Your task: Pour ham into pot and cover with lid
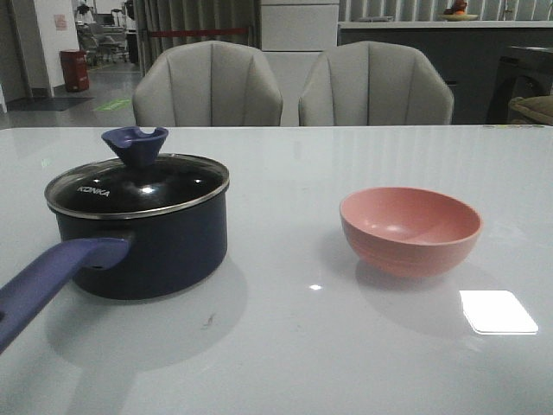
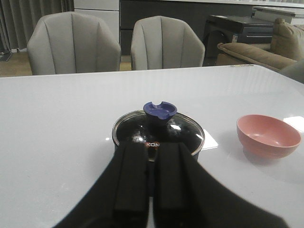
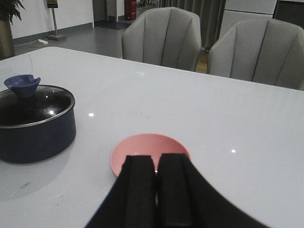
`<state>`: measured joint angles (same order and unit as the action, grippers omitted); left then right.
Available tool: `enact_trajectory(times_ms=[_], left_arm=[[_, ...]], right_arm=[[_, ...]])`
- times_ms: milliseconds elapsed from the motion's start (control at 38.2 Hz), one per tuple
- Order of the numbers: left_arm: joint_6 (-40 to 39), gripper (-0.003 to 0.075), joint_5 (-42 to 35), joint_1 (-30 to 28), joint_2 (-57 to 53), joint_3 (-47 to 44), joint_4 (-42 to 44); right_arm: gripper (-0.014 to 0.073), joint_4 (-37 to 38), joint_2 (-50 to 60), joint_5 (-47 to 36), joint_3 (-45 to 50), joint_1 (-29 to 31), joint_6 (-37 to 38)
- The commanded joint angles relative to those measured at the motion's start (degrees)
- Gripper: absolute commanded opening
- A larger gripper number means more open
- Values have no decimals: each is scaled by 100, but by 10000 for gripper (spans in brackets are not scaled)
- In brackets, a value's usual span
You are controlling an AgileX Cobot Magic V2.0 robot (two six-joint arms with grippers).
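Reading "KONKA" in white on lid [image 1: 136,187] covering pot [image 1: 147,246]; both arms' fingers pressed together.

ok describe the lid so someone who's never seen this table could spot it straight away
On the white table, look to the left side for the dark pot with the long purple-blue handle. The lid sits on top of it: round glass with a metal rim, white KONKA lettering and a blue notched knob, unlike the open pink bowl to the right.

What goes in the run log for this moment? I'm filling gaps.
lid: on pot | pink bowl: no ham visible | left gripper: shut | right gripper: shut
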<state>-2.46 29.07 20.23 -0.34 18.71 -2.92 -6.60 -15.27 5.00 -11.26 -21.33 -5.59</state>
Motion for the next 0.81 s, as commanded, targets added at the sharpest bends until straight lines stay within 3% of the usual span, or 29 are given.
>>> enact_trajectory(times_ms=[0,131,393,786], left_arm=[[0,132,-450,48,-101,135,-33],[0,132,-1262,-258,-101,-207,-33],[0,132,-2907,-1732,-101,-1697,-23],[0,132,-2907,-1861,-101,-2019,292]], right_arm=[[159,-1,-36,-437,-157,-16,-45],[159,-1,-36,-437,-157,-16,-45],[159,-1,-36,-437,-157,-16,-45],[159,-1,-36,-437,-157,-16,-45]])
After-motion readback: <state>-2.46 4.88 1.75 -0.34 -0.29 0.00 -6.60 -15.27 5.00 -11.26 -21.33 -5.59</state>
